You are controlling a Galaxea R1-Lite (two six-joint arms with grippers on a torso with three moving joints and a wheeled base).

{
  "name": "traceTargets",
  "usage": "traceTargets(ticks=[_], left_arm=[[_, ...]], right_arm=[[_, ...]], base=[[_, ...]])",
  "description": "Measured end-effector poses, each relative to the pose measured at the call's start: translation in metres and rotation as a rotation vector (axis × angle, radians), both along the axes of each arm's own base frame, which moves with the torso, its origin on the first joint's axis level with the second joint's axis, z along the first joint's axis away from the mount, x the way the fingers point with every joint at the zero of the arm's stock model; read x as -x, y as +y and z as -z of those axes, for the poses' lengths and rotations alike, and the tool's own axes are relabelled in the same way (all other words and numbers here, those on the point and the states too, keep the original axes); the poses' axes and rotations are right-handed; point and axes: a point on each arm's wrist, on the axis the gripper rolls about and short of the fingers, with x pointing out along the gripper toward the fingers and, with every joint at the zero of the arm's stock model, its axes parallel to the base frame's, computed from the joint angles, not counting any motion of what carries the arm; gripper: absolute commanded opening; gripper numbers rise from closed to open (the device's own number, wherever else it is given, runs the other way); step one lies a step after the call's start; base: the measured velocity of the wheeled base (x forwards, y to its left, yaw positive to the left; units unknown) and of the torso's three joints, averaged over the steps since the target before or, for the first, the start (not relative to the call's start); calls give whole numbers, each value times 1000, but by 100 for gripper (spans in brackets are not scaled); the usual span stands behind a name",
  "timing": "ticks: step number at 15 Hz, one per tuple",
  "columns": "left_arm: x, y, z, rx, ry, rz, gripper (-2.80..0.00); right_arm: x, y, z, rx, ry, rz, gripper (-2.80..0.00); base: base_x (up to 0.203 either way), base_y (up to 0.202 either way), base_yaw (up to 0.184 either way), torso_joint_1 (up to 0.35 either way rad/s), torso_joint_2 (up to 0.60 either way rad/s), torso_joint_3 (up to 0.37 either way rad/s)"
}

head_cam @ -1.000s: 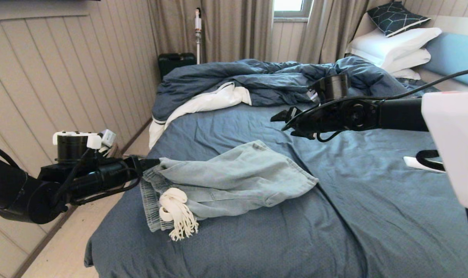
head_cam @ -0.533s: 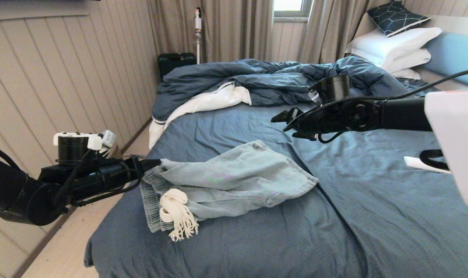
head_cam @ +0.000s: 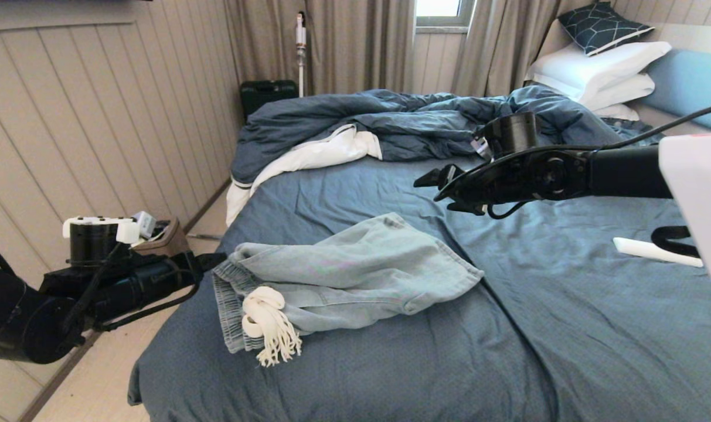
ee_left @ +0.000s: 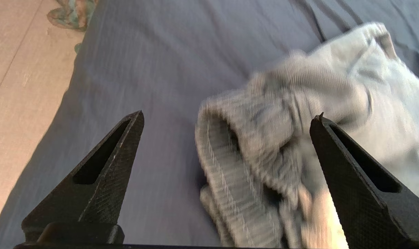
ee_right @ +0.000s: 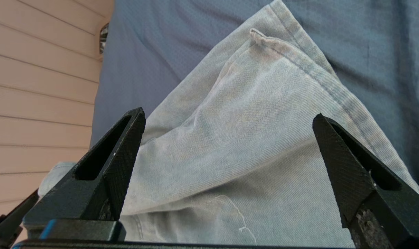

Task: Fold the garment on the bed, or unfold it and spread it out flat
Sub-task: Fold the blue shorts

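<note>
The pale denim shorts (head_cam: 355, 275) lie folded on the slate-blue bed (head_cam: 566, 340), with the gathered waistband (head_cam: 229, 299) at the left and the white tasselled drawstring (head_cam: 267, 325) bunched on top. My left gripper (head_cam: 213, 261) is open at the bed's left edge, just short of the waistband (ee_left: 230, 162) and touching nothing; in its wrist view the left gripper (ee_left: 230, 114) faces that band. My right gripper (head_cam: 428, 179) hovers open above the shorts' far leg hem (ee_right: 299, 58). In its wrist view the right gripper (ee_right: 228, 112) holds nothing.
A rumpled dark blue duvet (head_cam: 390, 120) with white lining fills the far end of the bed. White pillows (head_cam: 601, 70) lean on the light blue headboard (head_cam: 689, 82). A white object (head_cam: 654, 251) lies on the sheet at right. Bare floor (head_cam: 91, 381) runs along the left.
My left gripper has drawn back to the left, off the waistband corner, which has settled onto the sheet. The right arm has drifted slightly right.
</note>
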Motion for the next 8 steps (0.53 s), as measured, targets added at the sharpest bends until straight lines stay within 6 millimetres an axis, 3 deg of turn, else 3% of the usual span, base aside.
traceTargets(ticks=[1, 2, 3, 4, 5, 8], left_arm=[[8, 0, -1, 0, -12, 6, 0], [16, -5, -3, 0, -22, 26, 0], [25, -16, -6, 1, -26, 69, 0], [33, -28, -10, 0, -26, 117, 0], [39, -38, -13, -1, -20, 157, -280], [49, -63, -19, -8, 14, 258, -280]], right_arm=[[2, 0, -1, 0, 1, 0, 0], [5, -1, -1, 1, 8, -1, -73], [9, -1, 0, 3, 21, -2, -280], [14, -2, 1, 7, 35, -3, -280], [20, -2, 2, 11, 48, -7, -280], [44, 1, 0, 21, 80, -26, -280]], base=[[0, 0, 0, 0, 0, 0], [0, 0, 0, 0, 0, 0], [0, 0, 0, 0, 0, 0], [0, 0, 0, 0, 0, 0], [0, 0, 0, 0, 0, 0], [0, 0, 0, 0, 0, 0]])
